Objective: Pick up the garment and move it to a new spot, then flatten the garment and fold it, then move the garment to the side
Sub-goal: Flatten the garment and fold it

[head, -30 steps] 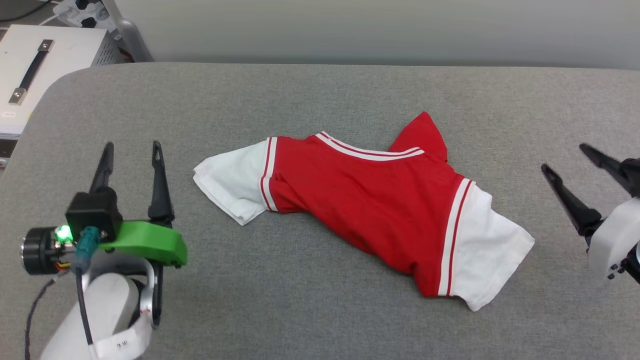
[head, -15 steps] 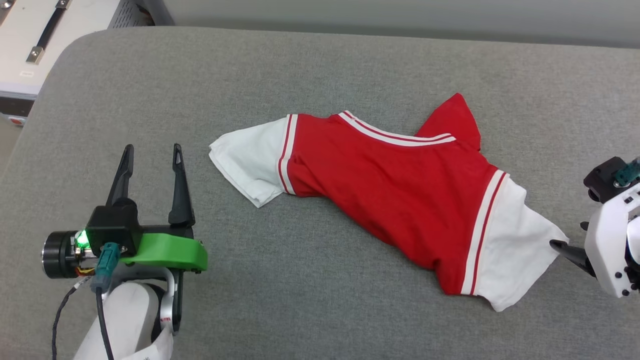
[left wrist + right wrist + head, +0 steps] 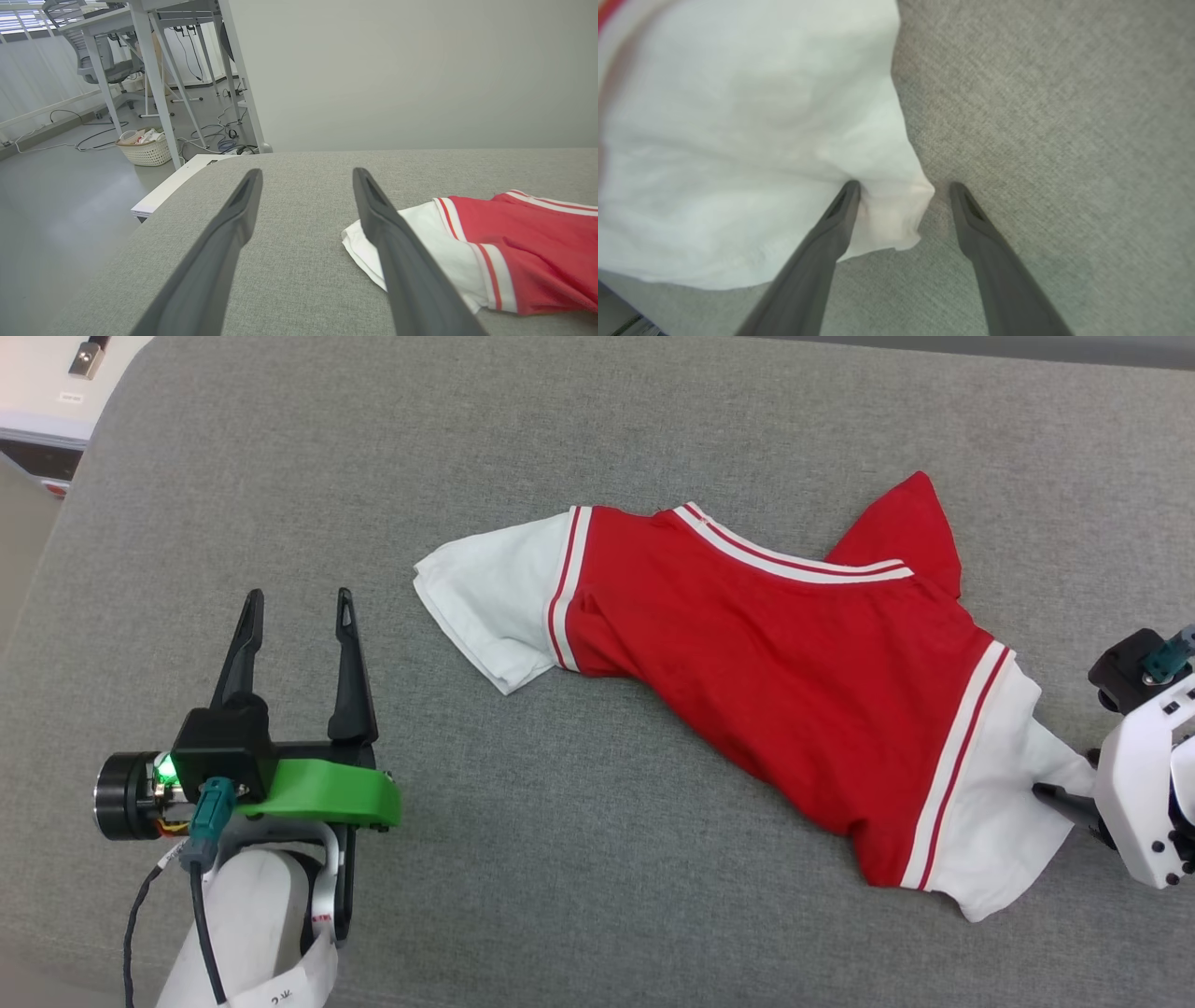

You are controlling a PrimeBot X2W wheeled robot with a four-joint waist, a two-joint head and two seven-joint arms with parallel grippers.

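Red jersey T-shirt with white sleeves [image 3: 775, 681]: right claw [image 3: 903, 185], spread apart, straddles its sleeve corner [image 3: 896, 219]; bite deeper before lifting.

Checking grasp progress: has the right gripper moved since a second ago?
Yes. The right gripper has come down toward the red jersey T-shirt, from clear of its white sleeve to open jaws straddling the sleeve's corner.

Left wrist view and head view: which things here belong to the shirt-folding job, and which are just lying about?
Job: garment, right gripper at its white sleeve, left gripper, grey table.
Lying about: white box, basket, office chair, floor cables.
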